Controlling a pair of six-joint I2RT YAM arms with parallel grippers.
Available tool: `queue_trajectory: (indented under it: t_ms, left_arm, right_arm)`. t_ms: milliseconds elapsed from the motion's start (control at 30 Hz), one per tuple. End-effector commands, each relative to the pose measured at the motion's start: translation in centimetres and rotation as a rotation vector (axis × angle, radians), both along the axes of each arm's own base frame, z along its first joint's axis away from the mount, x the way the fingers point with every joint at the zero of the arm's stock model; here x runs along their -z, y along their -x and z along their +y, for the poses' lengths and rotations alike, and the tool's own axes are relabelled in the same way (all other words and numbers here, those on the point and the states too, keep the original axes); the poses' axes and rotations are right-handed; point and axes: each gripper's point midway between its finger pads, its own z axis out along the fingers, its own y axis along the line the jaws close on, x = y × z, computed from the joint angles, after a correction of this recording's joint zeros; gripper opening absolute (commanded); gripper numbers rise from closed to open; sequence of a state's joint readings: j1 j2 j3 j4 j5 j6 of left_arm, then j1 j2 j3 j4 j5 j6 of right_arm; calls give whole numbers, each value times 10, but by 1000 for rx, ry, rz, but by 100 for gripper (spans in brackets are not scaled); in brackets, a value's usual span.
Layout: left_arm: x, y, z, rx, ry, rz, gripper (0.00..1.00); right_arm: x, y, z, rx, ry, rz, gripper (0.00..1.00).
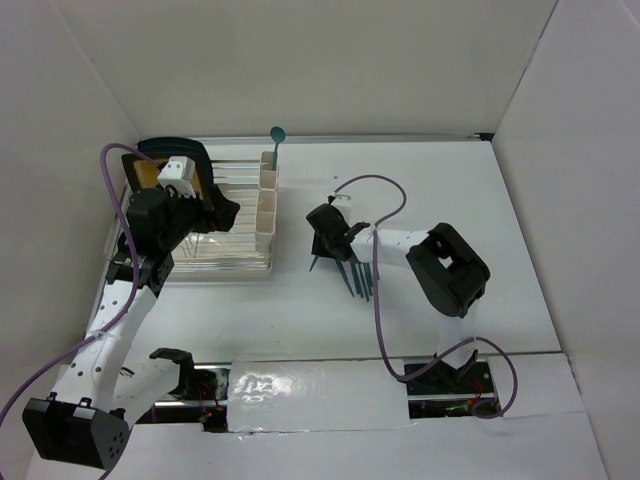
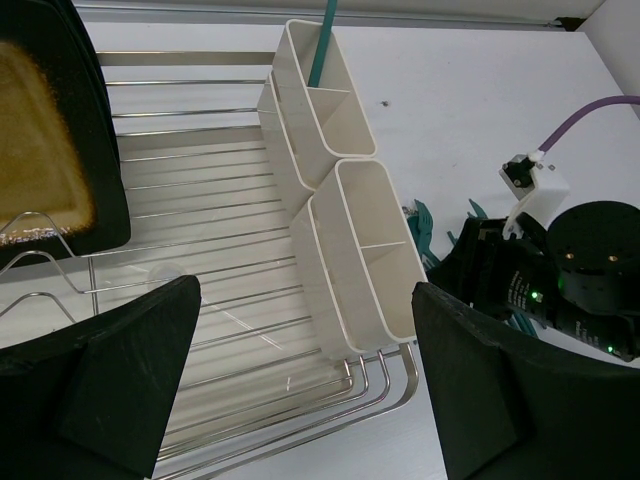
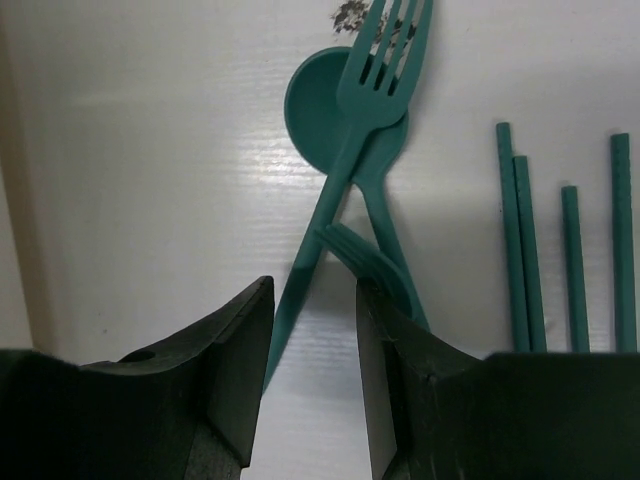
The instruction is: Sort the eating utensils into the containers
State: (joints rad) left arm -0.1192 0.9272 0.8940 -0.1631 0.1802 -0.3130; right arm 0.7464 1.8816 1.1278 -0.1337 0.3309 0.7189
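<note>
Item: sorting of eating utensils into containers, pick-up stage, one piece already housed. A teal spoon (image 1: 277,135) stands upright in the far cup of the containers (image 1: 267,205), the cream row along the 3 o'clock edge of the wire dish rack (image 1: 215,262). The remaining utensils (image 1: 352,272) lie loose on the table (image 1: 450,200), at about 4 o'clock from the containers and apart from them. Right gripper (image 3: 312,290): lowered over the 10 o'clock end of this pile, the arm folded back from its base at 5 o'clock with the elbow out toward 3 o'clock. Its jaws stand a little apart, straddling the handle of a fork (image 3: 372,90), and the gap is visibly wider than the handle, so nothing is pinched yet. The fork lies tines toward 12 o'clock in the wrist view, across the bowl of another spoon (image 3: 310,100). A second fork (image 3: 345,245) lies just at 4 o'clock of the handle, beside the right-hand finger. Several straight handles (image 3: 520,240) lie parallel at 3 o'clock. Left gripper (image 2: 305,290): hovering above the rack beside the containers, fingers spread wide, holding nothing; a yellow-and-black plate (image 2: 40,150) stands in the rack at its 10 o'clock. Judged step: grasping the top fork. Next move calls for closing squarely on that one handle without catching the neighbouring fork, lifting clear of the spoon beneath, then carrying toward 10 o'clock to a cup and tipping the piece upright before release.
</note>
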Motion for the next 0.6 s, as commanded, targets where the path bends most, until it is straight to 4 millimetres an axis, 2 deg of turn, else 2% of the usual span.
queue_trajectory:
  t_ms: [0,100,167,200,267,300,333,367,433,533,567]
  left_arm:
    - [-10,-3,0,5,1,-44,100]
    - [-8,-3,1,2,2,-41,100]
    - [-10,-3,0,5,3,-48,100]
    - [-10,-3,0,6,0,-48,100]
    - [-9,-3,1,3,0,-46,100]
    - [-9,-4,0,6,0,-46,100]
    - [-7,-4,-1,9,-1,-39,100]
    - [-7,-4,-1,11,-1,-39,100]
    - [-5,-4,-2,14,2,-32,100]
    - [-6,-5,-1,13,3,-35,100]
    - [-5,-5,-2,15,1,-31,100]
  right_arm:
    - [-1,-13,-5,65,41,-19,46]
    - [16,-13,-3,59,63,0,46]
    - [18,-18,0,57,65,-1,43]
    - [26,-19,-3,65,91,7,38]
    - [29,-22,-6,74,126,12,26]
    - [32,-22,-12,85,160,6,11]
    - [33,-22,-15,93,178,5,5]
    - [33,-23,-18,98,188,-2,0]
    - [18,-26,-22,90,194,-32,0]
    - [12,-15,-25,34,203,-17,0]
    - [-4,-12,-22,10,175,-33,0]
